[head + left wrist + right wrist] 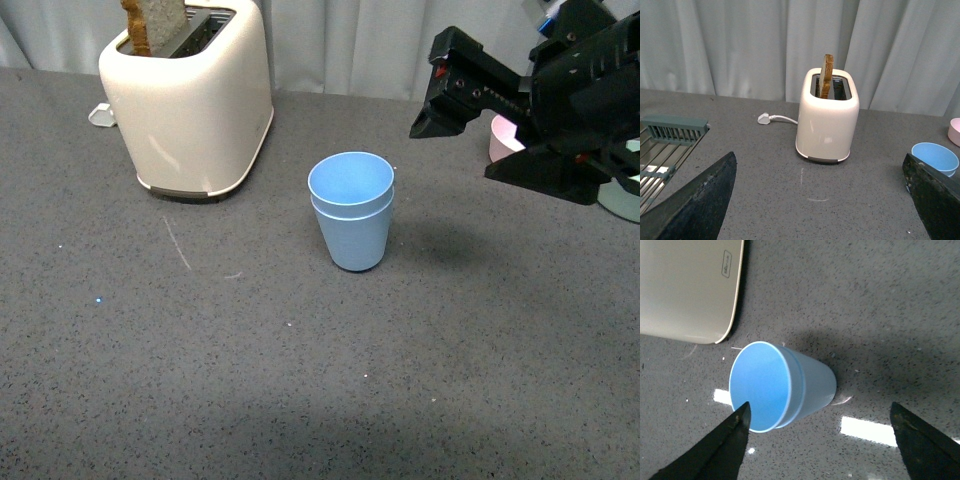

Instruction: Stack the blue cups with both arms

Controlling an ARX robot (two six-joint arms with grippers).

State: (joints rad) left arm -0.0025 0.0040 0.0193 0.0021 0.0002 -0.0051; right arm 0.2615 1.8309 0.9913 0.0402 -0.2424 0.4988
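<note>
Both jaws spread wide, empty; nested blue cups (351, 210) upright, mouths upward.

Right arm (580, 90): matte black, blocky housing with angular faceted panels. Small screws with red dots on the right pincer (440, 100) block. Blue part behind the housing. Wrist views: black wedge-shaped fingers (695, 205), speckled grainy surface.
</note>
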